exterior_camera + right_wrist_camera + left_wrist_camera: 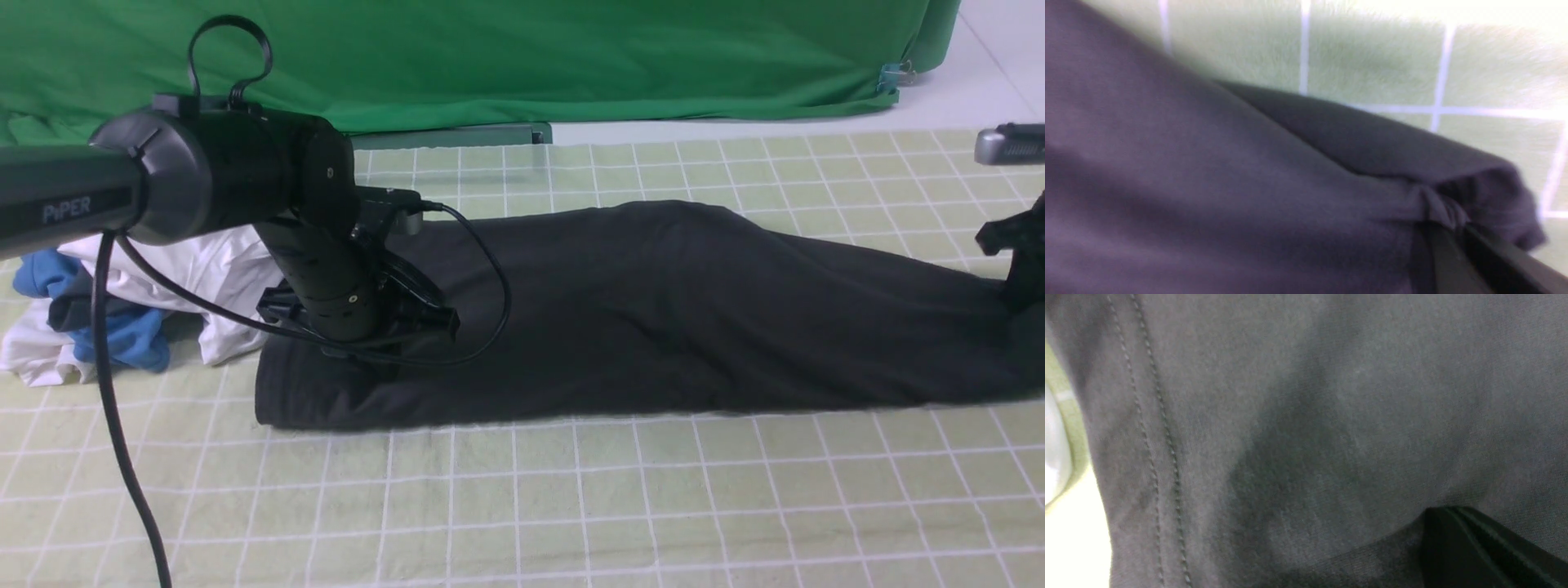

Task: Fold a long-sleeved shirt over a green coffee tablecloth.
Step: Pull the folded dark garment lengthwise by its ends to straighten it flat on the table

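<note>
Where nearest the camera, green coffee tablecloth (571, 506): white-gridded, spread flat under everything.
Long-sleeved shirt (653, 310): black, lying as a long band across the tablecloth from left to right.
Left gripper (359, 349): pressed onto the shirt's left end; whether it is clamped cannot be told.
Right gripper (1453, 232): closed, pinching puckered fabric at the shirt's right end.
White garment (204, 269), blue garment (122, 339): heaped beside the shirt's left end.
Deep-green fabric (490, 57): hanging farthest back.

- Black long-sleeved shirt (1208, 183) fills most of the frame, blurred
- A small pucker of its edge is pinched between two dark fingers (1498, 261)
- Green coffee tablecloth (1372, 61), white-gridded, lies beyond
</note>
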Controlling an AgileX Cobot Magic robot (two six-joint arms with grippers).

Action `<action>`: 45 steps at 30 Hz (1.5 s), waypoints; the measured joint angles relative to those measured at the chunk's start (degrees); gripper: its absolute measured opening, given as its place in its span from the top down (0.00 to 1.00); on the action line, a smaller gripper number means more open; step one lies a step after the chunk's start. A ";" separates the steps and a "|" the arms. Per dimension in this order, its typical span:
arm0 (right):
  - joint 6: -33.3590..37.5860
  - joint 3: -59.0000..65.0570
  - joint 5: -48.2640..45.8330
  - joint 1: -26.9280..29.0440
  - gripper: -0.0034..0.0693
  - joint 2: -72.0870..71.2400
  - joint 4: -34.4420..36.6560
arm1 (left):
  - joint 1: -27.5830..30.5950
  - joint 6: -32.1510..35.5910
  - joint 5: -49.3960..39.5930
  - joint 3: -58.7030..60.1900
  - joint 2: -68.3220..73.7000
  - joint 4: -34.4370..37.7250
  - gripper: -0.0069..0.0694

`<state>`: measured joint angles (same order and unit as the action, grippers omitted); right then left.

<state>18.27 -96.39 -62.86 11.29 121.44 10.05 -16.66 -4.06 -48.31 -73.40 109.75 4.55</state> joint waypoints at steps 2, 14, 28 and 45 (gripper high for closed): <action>-0.65 0.00 0.78 0.19 0.89 -1.22 -1.33 | 0.00 -0.05 -0.11 0.00 0.00 0.00 0.89; -5.43 0.00 3.93 0.21 0.64 0.72 -9.08 | 0.00 0.00 -0.78 0.00 0.00 0.00 0.89; -10.70 -0.07 -0.17 0.67 0.31 -3.08 -5.50 | 0.00 0.00 -2.51 0.13 -8.28 0.62 0.89; -10.31 -0.07 1.23 0.61 0.16 4.47 -5.30 | 0.00 0.00 -6.93 3.30 -34.12 1.46 0.89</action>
<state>7.96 -96.46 -61.64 11.91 125.91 4.75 -16.66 -4.06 -55.24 -70.10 75.62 6.02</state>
